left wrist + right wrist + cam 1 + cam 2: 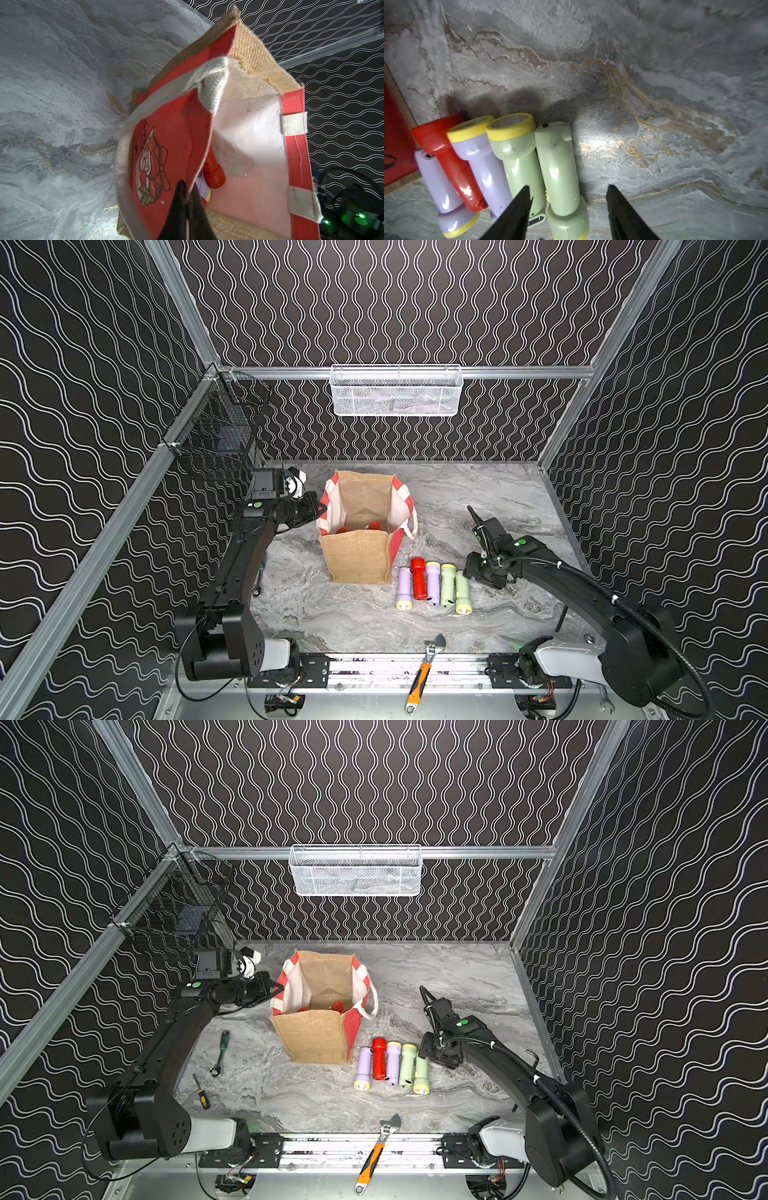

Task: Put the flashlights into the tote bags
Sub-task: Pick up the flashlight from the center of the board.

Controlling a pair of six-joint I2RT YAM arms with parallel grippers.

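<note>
Nearest you, an orange-handled wrench is lying across the front rail, in front of the tote bag and well apart from it. The bag is standing upright with its mouth open on the marble table. Your left gripper is reaching in from the bag's left side, and its jaws are pressing together on the rim of the bag's red printed wall. Inside the bag, a red flashlight is lying at the bottom, with a lilac one beside it mostly hidden.

Just to the right of the bag's front corner, five flashlights are lying side by side on the table, touching. Going outward from the bag they are lilac, red, lilac, pale green, pale green. Your right gripper is hovering over the end of the row farthest from the bag. Its jaws are standing apart, and the outermost pale green flashlight is sitting between them, unclamped.
</note>
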